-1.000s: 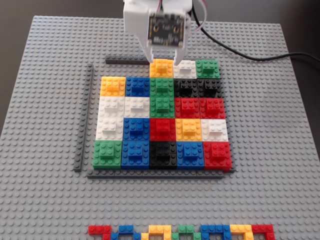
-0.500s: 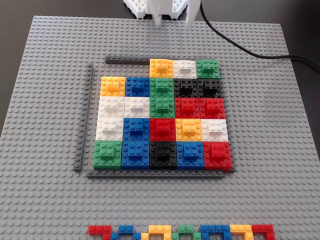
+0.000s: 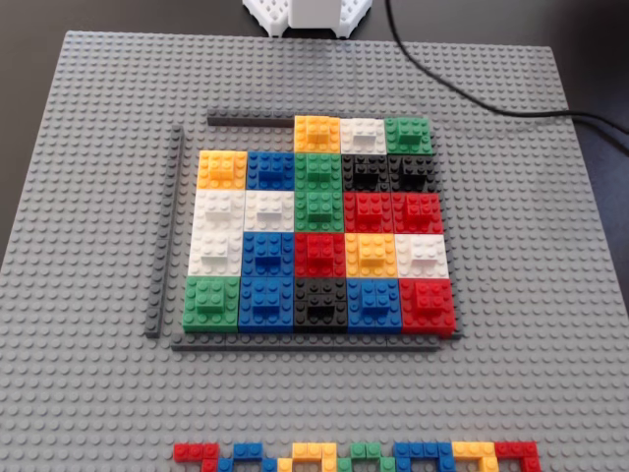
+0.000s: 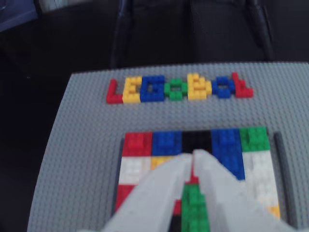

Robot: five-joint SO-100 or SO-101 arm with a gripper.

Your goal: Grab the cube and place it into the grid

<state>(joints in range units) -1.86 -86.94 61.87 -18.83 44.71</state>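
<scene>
The grid [image 3: 317, 236] is a square mosaic of coloured blocks edged by thin dark grey strips, in the middle of the fixed view. Three orange-yellow blocks sit in its cells: one in the top row [image 3: 316, 133], one at the left of the second row [image 3: 222, 169], one lower right [image 3: 371, 254]. I cannot tell which is the cube, and no loose cube shows. The top row's two left cells are bare. In the wrist view my gripper [image 4: 192, 154] is shut and empty, raised over the grid [image 4: 166, 142]. It is out of the fixed view.
The large light grey baseplate [image 3: 88, 197] carries everything. A zigzag strip of small coloured bricks lies at its front edge [image 3: 359, 457], far in the wrist view [image 4: 178, 88]. The arm's white base [image 3: 313, 15] and a black cable [image 3: 472, 88] are at the back.
</scene>
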